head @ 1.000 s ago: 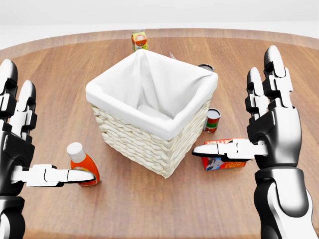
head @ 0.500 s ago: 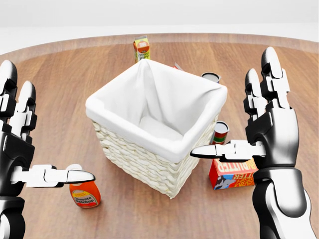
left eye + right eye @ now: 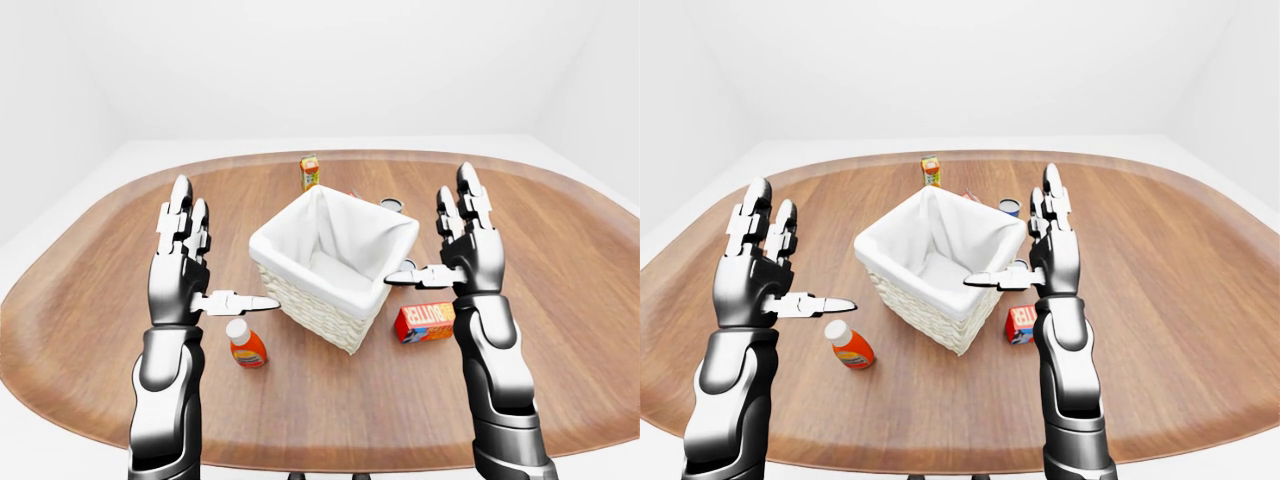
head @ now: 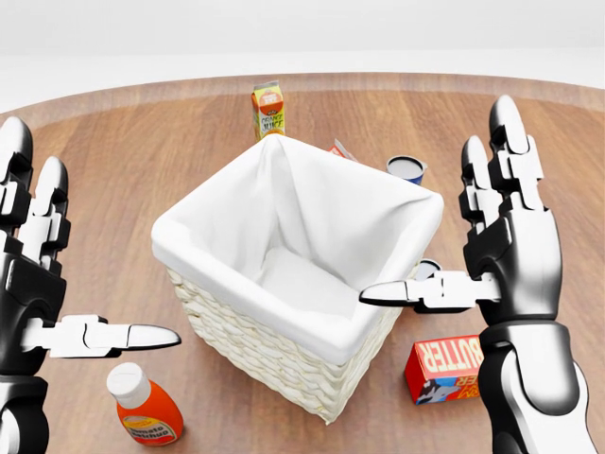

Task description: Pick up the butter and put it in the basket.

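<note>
The butter [image 4: 444,367] is a red and orange box lying on the wooden table, just right of the basket in the head view, partly behind my right forearm. The basket [image 4: 275,352] is pale wicker with a white cloth lining and nothing in it. My right hand [image 4: 435,203] is raised above the butter, open, fingers upright and thumb pointing left over the basket's right corner. At the left, level with the basket's left side, my left hand [image 4: 95,236] is open too, its thumb pointing right. Neither hand touches anything.
A ketchup bottle [image 4: 144,407] stands below my left thumb. Past the basket are a juice carton [image 4: 268,109], a blue-topped can [image 4: 406,168] and a small red item [image 4: 337,149]. Another can [image 4: 426,270] peeks out beside the basket's right corner. The oval table's rim [image 3: 320,455] runs near my body.
The whole head view has shifted, so the camera has moved: basket, butter and ketchup slide down and look nearer. Both hands keep the same open pose.
</note>
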`<state>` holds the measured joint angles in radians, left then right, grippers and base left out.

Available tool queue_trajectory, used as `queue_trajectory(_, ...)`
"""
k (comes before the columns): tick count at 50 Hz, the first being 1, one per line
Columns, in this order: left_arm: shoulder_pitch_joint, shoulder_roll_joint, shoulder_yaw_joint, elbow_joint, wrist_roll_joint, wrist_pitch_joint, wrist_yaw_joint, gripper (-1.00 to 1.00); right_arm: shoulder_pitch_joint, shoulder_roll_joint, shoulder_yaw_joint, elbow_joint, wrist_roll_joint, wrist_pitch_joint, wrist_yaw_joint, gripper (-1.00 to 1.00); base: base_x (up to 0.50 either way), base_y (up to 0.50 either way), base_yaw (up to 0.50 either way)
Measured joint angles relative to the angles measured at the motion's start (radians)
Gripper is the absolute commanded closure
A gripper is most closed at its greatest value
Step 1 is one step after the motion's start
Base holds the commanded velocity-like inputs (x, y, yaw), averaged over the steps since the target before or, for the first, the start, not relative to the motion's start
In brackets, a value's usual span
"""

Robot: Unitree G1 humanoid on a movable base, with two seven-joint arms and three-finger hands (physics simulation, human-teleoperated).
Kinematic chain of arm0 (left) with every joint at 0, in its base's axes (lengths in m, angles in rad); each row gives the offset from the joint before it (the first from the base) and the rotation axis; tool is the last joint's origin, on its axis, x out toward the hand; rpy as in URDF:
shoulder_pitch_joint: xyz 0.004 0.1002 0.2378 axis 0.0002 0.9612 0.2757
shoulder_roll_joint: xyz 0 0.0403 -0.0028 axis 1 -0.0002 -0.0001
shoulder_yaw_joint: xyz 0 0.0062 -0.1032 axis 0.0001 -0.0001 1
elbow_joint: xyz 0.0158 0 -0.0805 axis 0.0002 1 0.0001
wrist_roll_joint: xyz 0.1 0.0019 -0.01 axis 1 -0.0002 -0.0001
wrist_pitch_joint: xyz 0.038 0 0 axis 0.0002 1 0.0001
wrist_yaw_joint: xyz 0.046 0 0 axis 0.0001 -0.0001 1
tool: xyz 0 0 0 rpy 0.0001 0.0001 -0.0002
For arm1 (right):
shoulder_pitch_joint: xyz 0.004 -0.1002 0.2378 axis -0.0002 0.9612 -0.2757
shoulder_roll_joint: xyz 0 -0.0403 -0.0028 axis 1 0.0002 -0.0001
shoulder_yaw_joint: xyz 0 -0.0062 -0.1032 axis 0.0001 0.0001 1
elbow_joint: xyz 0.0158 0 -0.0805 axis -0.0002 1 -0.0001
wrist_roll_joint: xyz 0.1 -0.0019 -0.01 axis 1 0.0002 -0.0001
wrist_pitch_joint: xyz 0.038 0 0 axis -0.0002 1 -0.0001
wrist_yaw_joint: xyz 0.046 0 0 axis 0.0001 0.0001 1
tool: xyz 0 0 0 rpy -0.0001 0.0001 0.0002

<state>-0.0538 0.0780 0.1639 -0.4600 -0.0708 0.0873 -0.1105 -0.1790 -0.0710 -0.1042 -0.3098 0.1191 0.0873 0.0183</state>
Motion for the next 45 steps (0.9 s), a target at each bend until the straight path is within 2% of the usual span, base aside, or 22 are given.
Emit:
queue_trajectory(11,0.004,-0.002,-0.001,0.001,-0.001,0.0,0.001,-1.0,-0.003,-0.005,0.0,0.015,-0.013,0.0,0.01,-1.0,0.0,0.0,0.0)
queue_trajectory(17,0.004,-0.001,0.0,0.002,-0.002,0.0,0.0,-1.0,-0.022,-0.036,-0.008,0.08,-0.058,-0.003,0.064,-1.0,0.0,0.0,0.0)
queue_trajectory(22,0.004,0.0,0.002,0.0,-0.003,0.0,0.0,-1.0,-0.042,-0.075,-0.021,0.168,-0.128,-0.071,0.138,-1.0,0.0,0.0,0.0)
queue_trajectory(26,0.006,-0.001,0.003,-0.002,-0.003,0.0,0.001,-1.0,-0.063,-0.113,-0.036,0.257,-0.193,-0.17,0.194,-1.0,0.0,0.0,0.0)
queue_trajectory(27,0.007,-0.001,0.003,-0.003,-0.003,0.0,0.002,-1.0,-0.069,-0.121,-0.041,0.275,-0.207,-0.175,0.206,-1.0,0.0,0.0,0.0)
queue_trajectory(45,0.014,-0.001,0.011,-0.024,-0.011,0.0,0.004,-1.0,-0.127,-0.266,-0.096,0.535,-0.393,-0.175,0.453,-1.0,0.0,0.0,0.0)
